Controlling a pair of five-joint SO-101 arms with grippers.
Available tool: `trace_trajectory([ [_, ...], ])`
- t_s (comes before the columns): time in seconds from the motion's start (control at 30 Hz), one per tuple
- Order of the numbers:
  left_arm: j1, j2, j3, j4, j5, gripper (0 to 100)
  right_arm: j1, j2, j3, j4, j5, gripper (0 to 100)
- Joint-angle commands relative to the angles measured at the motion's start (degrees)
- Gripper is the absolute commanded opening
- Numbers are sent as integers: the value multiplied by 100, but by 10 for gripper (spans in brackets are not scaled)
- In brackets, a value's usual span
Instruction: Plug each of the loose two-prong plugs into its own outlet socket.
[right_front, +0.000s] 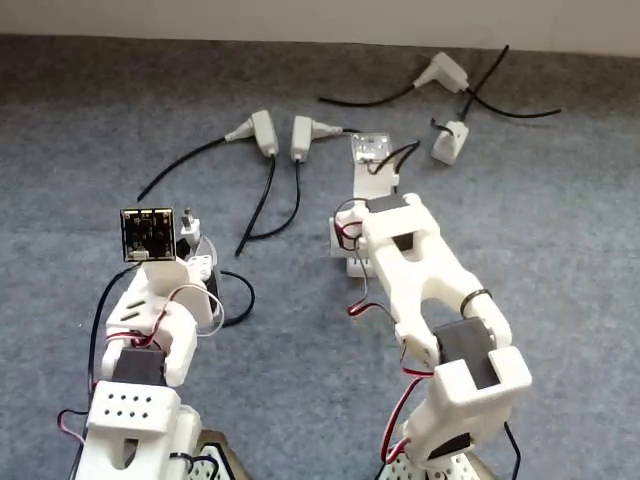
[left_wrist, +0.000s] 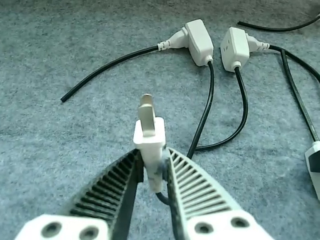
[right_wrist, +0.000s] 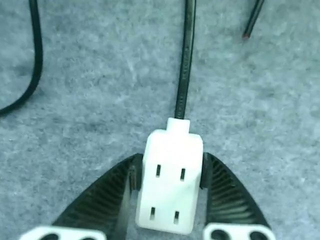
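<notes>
My left gripper (left_wrist: 152, 152) is shut on a white two-prong plug (left_wrist: 149, 132), whose prongs point away from me above the carpet; in the high view this plug (right_front: 189, 224) sits at the left arm's tip. The right gripper (right_wrist: 170, 160) is closing on a white outlet socket (right_wrist: 169, 200) with two pairs of slots facing up and its black cord running away. From above, that gripper (right_front: 372, 160) is at mid-table. Two white cord ends (left_wrist: 200, 36) (left_wrist: 234, 47) lie ahead of the left gripper.
Grey carpet (right_front: 560, 220) covers the table. Two more white cord ends (right_front: 447, 72) (right_front: 450, 140) lie at the far right with tangled black cords. Black cords (right_front: 262, 205) loop between the two arms. Another white piece (left_wrist: 314, 162) shows at the left wrist view's edge.
</notes>
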Motion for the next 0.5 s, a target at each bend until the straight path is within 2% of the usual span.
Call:
trace_trajectory([
  [0.0,-66,31,-31,-132,-35,7,-13,-31,-347,233,-167,96],
  [0.2,-66,31,-40,-141,-35,7,-66,-31,-954,1182,-1248,106],
  [0.33,-84,31,-66,-149,-35,7,-312,-13,-1165,1253,-2040,106],
  [0.47,-84,31,-31,-334,-35,7,-884,-4,-1147,1130,-2541,106],
])
